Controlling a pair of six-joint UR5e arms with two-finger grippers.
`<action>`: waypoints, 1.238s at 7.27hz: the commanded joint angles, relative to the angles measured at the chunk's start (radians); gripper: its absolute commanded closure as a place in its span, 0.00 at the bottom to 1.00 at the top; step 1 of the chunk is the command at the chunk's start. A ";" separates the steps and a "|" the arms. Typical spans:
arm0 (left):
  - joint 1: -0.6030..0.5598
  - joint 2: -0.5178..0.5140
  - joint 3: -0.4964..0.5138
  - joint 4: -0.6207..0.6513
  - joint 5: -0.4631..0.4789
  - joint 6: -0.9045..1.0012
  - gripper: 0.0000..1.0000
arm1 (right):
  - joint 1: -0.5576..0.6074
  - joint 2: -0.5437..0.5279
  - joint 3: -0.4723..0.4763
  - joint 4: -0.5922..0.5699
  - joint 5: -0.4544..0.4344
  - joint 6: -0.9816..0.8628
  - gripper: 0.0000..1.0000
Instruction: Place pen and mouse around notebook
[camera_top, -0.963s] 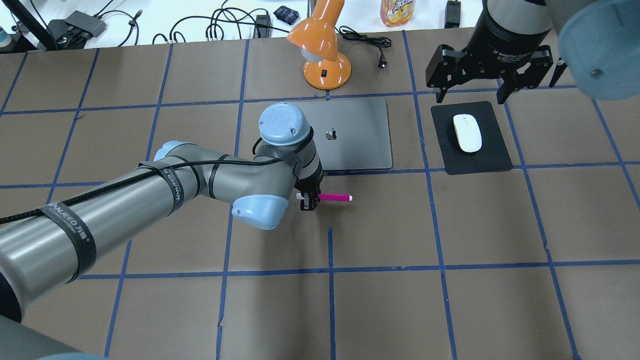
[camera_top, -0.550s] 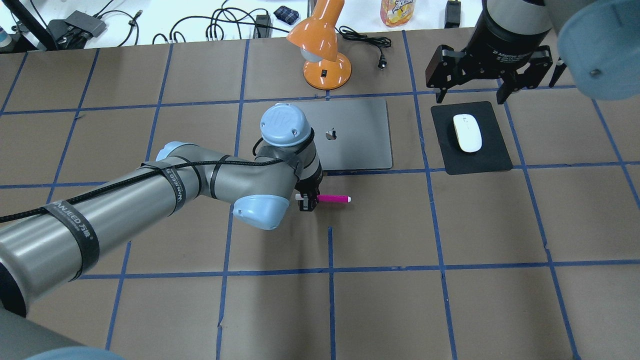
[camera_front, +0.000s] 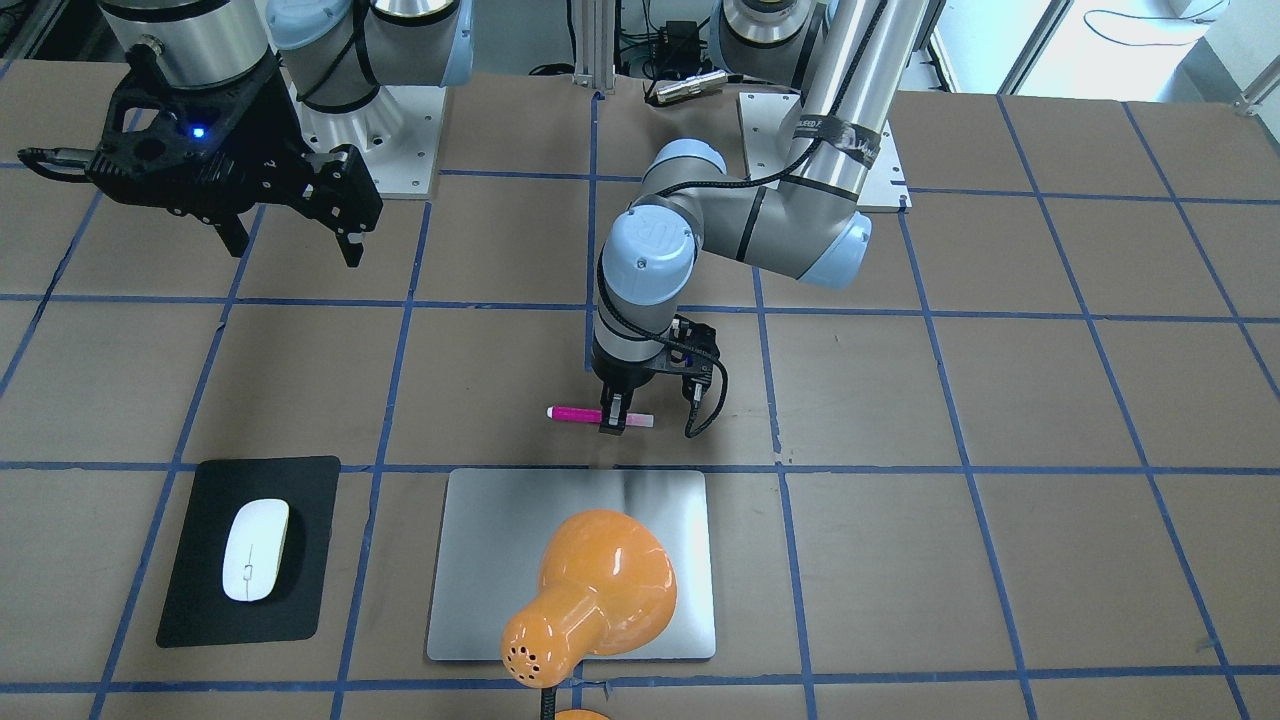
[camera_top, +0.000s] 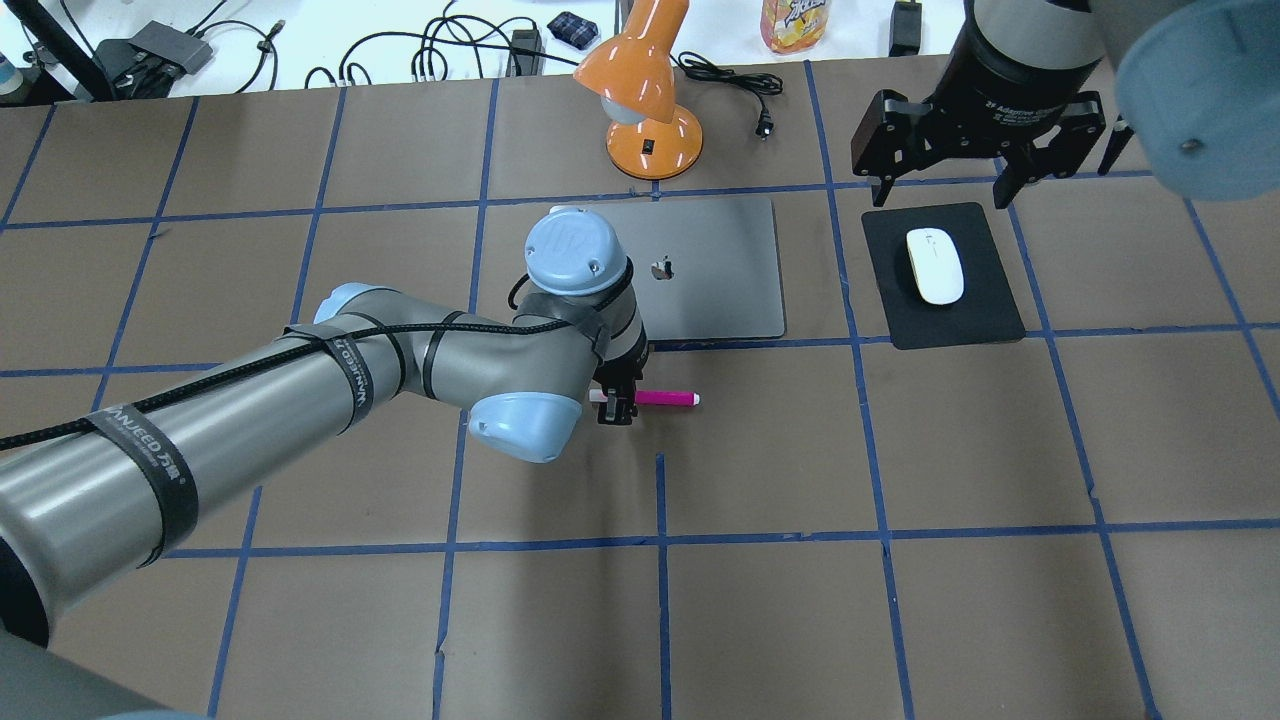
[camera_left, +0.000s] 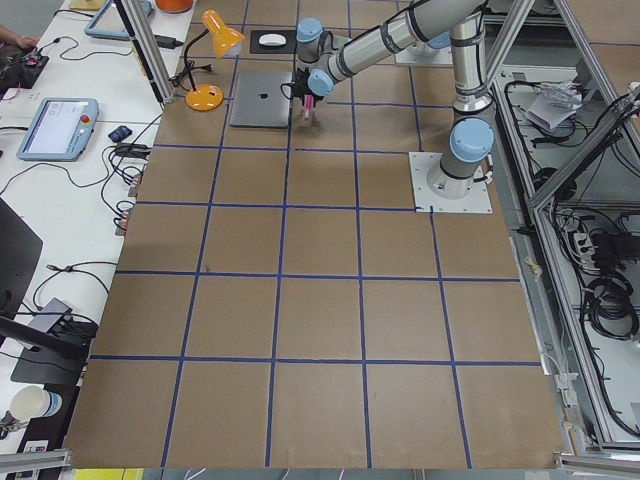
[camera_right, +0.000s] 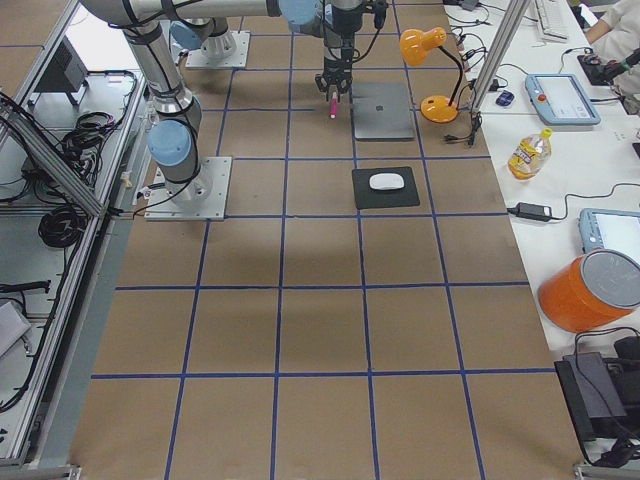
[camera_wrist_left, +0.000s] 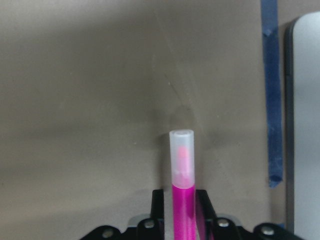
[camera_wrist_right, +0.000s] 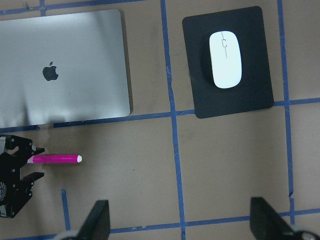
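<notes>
The left gripper (camera_top: 617, 402) is opening around the pen (camera_top: 667, 398) near its pale cap end, so the magenta body sticks out toward the robot's right. The pen is level and low over the table (camera_top: 900, 600); I cannot tell whether it touches. It runs parallel to the notebook's (camera_top: 715, 290) near long edge, close to it but apart, on the robot's side of the blue tape line (camera_top: 760, 343). The left wrist view shows the translucent cap reaching past the fingers (camera_wrist_left: 157, 200), with the notebook's edge at the far right. The notebook lies flat and closed with a dark Apple logo (camera_top: 660, 268) on its lid. The left arm's black strap (camera_top: 350, 372) reads "WANJEED", and its blue wrist cap (camera_top: 570, 247) bears a UR mark. The mouse (camera_top: 934, 265) rests on a black mat (camera_top: 950, 325), well to the right of the notebook. The right gripper (camera_top: 940, 195) hovers above bare table on the robot's side of the mat with its jaws wide apart, holding nothing; white lettering on its body reads partly "Adaptive". An orange lamp (camera_top: 650, 150) stands just beyond the notebook.
</notes>
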 joint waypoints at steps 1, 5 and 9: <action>0.027 0.048 0.022 -0.009 0.003 0.330 0.00 | 0.000 0.001 0.000 0.000 0.000 0.000 0.00; 0.181 0.164 0.157 -0.321 -0.001 1.115 0.00 | 0.000 0.001 0.000 0.000 0.002 0.002 0.00; 0.331 0.256 0.244 -0.588 0.003 1.568 0.00 | 0.000 0.001 0.002 0.002 0.002 0.002 0.00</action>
